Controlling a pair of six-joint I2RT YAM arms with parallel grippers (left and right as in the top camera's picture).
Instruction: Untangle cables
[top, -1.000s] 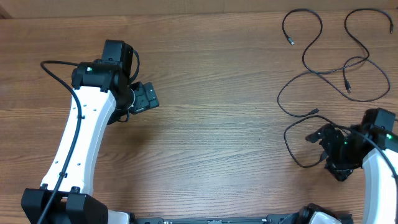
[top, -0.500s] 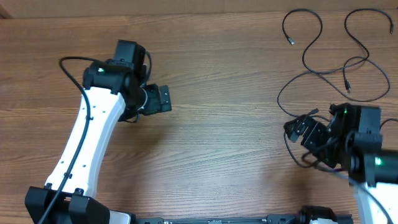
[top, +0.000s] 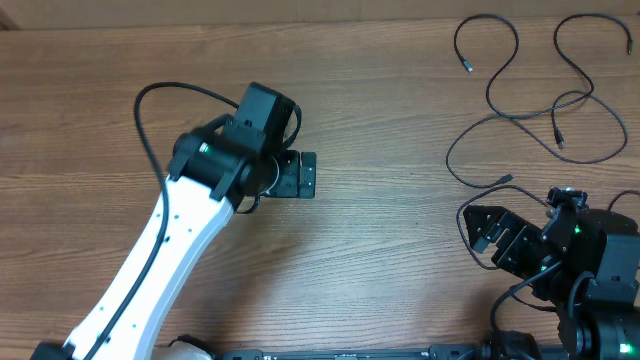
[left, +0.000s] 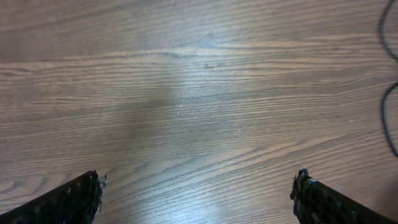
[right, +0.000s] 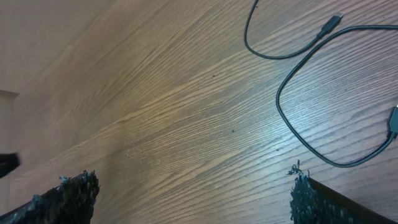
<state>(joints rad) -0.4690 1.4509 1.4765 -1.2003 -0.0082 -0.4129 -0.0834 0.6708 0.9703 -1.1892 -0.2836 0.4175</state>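
Several thin black cables lie in loose crossing curves on the far right of the wooden table, with small plug ends showing. My right gripper hangs open just in front of them, near one low loop. In the right wrist view two cable curves and a plug lie ahead of the open gripper, with only bare wood between its fingers. My left gripper is open over bare wood left of centre, far from the cables. The left wrist view shows a cable's arc at the right edge, beyond the open gripper.
The wooden table spreads between the two arms. The left arm's white link and its thicker black cord cross the left half. The table's far edge runs along the top.
The left arm has swung right, carrying its open gripper toward the table's centre. The right arm has turned and risen higher above the table. The cables have not moved.
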